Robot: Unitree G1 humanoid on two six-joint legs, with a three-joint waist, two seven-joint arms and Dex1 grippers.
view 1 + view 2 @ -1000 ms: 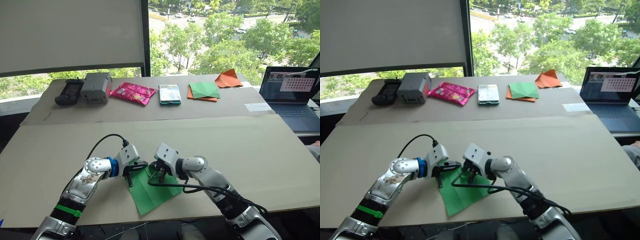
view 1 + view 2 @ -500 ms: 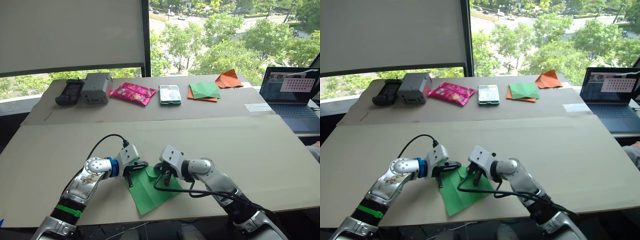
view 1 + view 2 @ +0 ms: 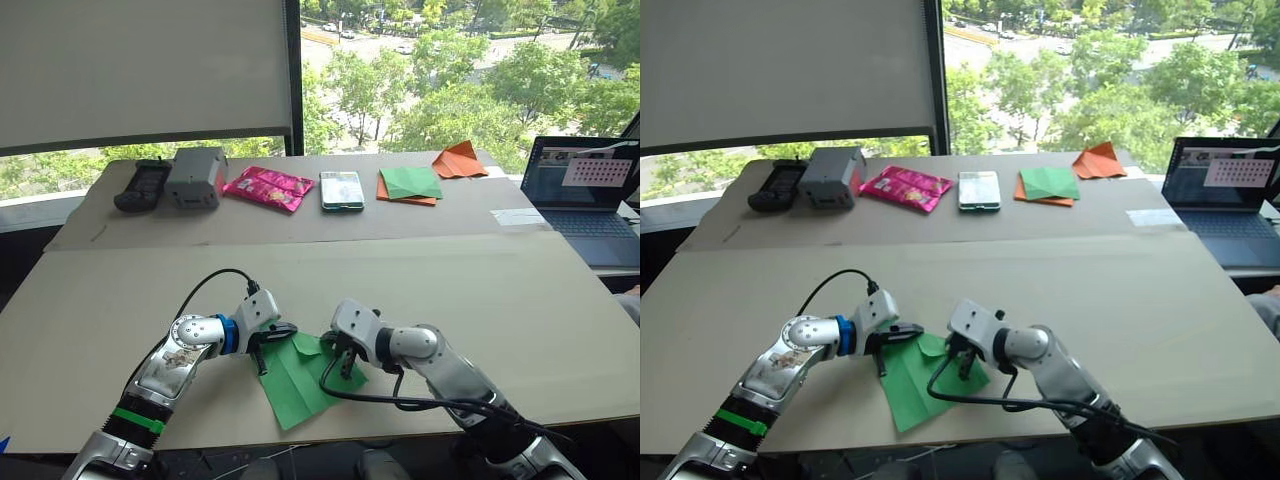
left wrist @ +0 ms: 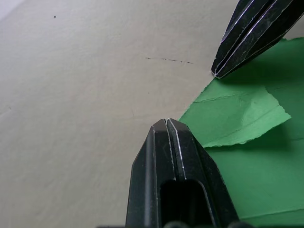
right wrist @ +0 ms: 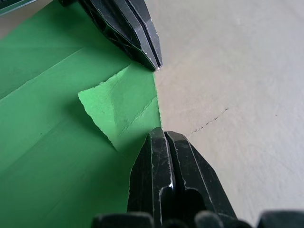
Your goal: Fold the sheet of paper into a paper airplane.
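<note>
I see the sheet of paper [image 3: 300,375] flat at the counter's [image 3: 480,290] near edge, creased. My left gripper [image 3: 268,347] at its 10 o'clock corner and right gripper [image 3: 345,362] at its 2 o'clock edge both have jaws shut, tips on the paper.

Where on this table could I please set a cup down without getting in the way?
The near board is bare to the right of the right tool, up to the laptop; so is the stretch left of the left tool. It is crowded around the green paper and along the far row from remote to orange paper.
</note>
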